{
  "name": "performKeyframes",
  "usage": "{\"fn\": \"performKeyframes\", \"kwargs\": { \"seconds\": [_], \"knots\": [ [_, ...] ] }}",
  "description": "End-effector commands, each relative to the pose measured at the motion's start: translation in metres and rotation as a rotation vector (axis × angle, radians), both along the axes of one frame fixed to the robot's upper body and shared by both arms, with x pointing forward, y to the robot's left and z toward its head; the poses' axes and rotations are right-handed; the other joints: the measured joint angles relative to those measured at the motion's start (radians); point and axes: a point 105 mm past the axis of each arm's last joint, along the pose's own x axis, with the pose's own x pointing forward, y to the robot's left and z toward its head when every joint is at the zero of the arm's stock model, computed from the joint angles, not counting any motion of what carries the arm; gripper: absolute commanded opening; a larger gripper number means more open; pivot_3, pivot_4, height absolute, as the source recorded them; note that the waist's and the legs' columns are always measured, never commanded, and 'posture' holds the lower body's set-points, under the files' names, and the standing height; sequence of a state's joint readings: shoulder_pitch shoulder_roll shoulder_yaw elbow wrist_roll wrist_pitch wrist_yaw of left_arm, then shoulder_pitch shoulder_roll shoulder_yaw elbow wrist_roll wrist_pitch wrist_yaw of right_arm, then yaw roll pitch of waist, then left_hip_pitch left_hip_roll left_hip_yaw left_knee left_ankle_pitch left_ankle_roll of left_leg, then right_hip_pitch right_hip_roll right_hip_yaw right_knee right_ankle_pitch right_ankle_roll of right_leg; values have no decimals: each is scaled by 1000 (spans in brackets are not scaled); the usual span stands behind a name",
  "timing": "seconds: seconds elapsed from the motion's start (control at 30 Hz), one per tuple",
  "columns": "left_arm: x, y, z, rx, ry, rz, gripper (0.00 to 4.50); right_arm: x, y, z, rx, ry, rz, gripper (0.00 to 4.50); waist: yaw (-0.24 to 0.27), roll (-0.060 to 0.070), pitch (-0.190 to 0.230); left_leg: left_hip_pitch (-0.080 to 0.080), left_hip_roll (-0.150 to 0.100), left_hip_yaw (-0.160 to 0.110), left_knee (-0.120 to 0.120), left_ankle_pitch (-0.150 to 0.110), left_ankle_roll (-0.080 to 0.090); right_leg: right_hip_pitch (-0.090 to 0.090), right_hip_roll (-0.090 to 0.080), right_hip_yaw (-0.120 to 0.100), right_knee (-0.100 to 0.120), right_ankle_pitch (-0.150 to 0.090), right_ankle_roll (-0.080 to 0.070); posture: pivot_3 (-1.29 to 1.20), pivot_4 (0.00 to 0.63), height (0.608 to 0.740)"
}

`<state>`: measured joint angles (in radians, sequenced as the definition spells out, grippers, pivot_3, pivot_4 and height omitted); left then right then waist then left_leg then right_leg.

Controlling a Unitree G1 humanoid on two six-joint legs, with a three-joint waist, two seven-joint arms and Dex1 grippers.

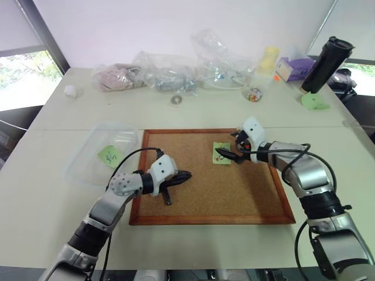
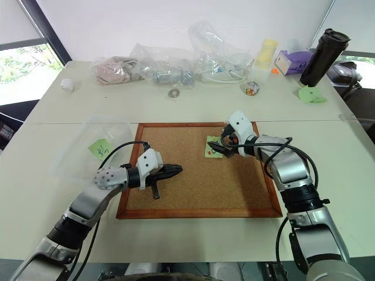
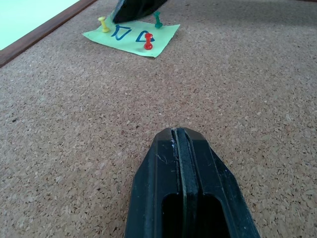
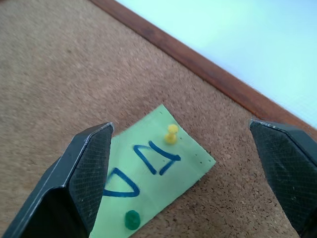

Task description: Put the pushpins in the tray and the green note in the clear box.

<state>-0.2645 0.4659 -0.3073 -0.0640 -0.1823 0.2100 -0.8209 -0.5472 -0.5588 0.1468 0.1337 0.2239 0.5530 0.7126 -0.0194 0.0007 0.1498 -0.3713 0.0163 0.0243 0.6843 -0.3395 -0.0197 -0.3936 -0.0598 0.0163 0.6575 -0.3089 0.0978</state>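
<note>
Cork board [image 1: 234,193]: right hand [image 4: 190,163], fingers spread wide, straddles the pinned green note [image 4: 148,186] bearing triangle outlines; left hand [image 3: 185,168], fingers pressed together, holds nothing.

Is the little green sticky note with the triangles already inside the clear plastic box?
No, the green sticky note with triangles is pinned on the cork board by coloured pushpins.

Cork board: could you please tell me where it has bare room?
The framed brown cork board is bare between the shut left tool and its right frame, and along its near edge. The pinned light-green triangle note, under the open right tool, is crowded.
</note>
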Motion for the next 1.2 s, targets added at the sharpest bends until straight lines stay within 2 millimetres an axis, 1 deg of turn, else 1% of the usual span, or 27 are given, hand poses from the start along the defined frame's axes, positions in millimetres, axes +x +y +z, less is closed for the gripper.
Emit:
{"fn": "performKeyframes", "kwargs": {
  "seconds": [0.03, 0.1, 0.17, 0.2, 0.27, 0.3, 0.33, 0.4, 0.43, 0.47, 0.53, 0.67, 0.8, 0.87, 1.0, 1.2],
  "knots": [
    [-1, 14, -22, 64, 74, 69, 153, 5, 3, 5, 1, -27, 12, 4500, -1, 0, 0, 0, 0, 0, 0, 0, 0, 0, 0, 0, 0, 0, 0, 0, 150, 740],
    [-2, 14, -21, 58, 77, 76, 153, 7, 4, 3, 11, -21, 11, 4500, -3, 0, 0, 0, 0, 0, 0, 0, 0, 0, 0, 0, 0, 0, 0, 0, 150, 740],
    [-4, 15, -21, 54, 80, 81, 0, 9, 6, 1, 23, -17, 8, 3961, -5, 0, 0, 0, 0, 0, 0, 0, 0, 0, 0, 0, 1, 0, 0, 0, 150, 740],
    [-5, 15, -21, 54, 81, 83, 0, 10, 6, 1, 27, -16, 5, 3710, -6, 0, 0, 1, 0, 0, 0, 0, 0, -1, 0, 0, 2, 0, 0, 0, 150, 740],
    [-6, 15, -21, 53, 84, 88, 0, 12, 8, 1, 32, -15, 4, 2614, -9, 0, 0, 1, 0, 0, 0, 0, 0, -1, 0, 0, 3, 0, 0, 0, 150, 740],
    [-6, 15, -21, 53, 84, 92, 0, 12, 9, 1, 33, -17, 7, 2240, -11, 0, 0, 1, 0, 0, 0, 0, 0, -1, 0, 0, 4, 0, 0, 0, 150, 740],
    [-6, 15, -21, 52, 86, 95, 0, 13, 10, 1, 34, -18, 9, 1577, -12, 0, 0, 1, 0, 0, 0, 0, 0, -1, 0, 0, 4, 0, 0, 0, 150, 740],
    [-6, 15, -21, 48, 88, 102, 0, 13, 11, 1, 35, -18, 13, 689, -16, 0, 0, 1, 0, 0, 0, 0, 0, -1, -1, 0, 4, 0, 0, 0, 150, 740],
    [-6, 15, -20, 43, 91, 106, 0, 13, 12, 1, 33, -15, 15, 123, -17, 0, 0, 1, 0, 0, 0, 0, 0, -1, -1, 0, 4, 0, 0, 0, 150, 740],
    [-6, 15, -20, 39, 93, 111, 0, 13, 12, 0, 29, -13, 17, 52, -18, 0, 0, 1, 0, 0, 0, 0, 0, -1, -1, 0, 4, 0, 0, 0, 150, 740],
    [-6, 15, -21, 39, 96, 115, 0, 11, 14, 1, 20, -17, 42, 52, -21, 0, 0, 1, 0, 0, 0, 0, 0, -1, -1, 0, 4, 0, 0, 0, 150, 740],
    [-8, 16, -22, 39, 109, 113, 0, 10, 11, 10, 14, -43, 43, 52, -20, 0, 0, 1, 0, 0, 0, 0, 0, -2, -1, 0, 5, 0, 0, 0, 150, 740],
    [-16, 12, -31, 61, 156, 77, 0, 12, 3, 37, 36, -109, 17, 52, -20, 0, 0, 0, 0, 0, 0, 0, 0, -3, -1, 0, 5, 0, 0, 0, 150, 740],
    [-18, 10, -32, 61, 164, 68, 0, 11, 1, 47, 51, -130, 9, 52, -19, 0, 0, -1, 0, 0, 0, 0, 0, -4, -1, 0, 5, 0, 0, 0, 150, 740],
    [-20, 10, -34, 65, 178, 59, 0, 6, -3, 63, 76, -157, -5, 52, -20, 0, 0, -1, 0, 0, 0, 0, 1, -4, -2, 0, 5, 0, 0, 0, 150, 740],
    [-20, 9, -36, 67, 188, 50, 0, -9, -22, 83, 102, -187, -64, 52, -21, 0, 0, -1, 0, 0, -1, -1, 1, -3, -2, 0, 5, 0, 0, 0, 150, 740]
  ]
}}
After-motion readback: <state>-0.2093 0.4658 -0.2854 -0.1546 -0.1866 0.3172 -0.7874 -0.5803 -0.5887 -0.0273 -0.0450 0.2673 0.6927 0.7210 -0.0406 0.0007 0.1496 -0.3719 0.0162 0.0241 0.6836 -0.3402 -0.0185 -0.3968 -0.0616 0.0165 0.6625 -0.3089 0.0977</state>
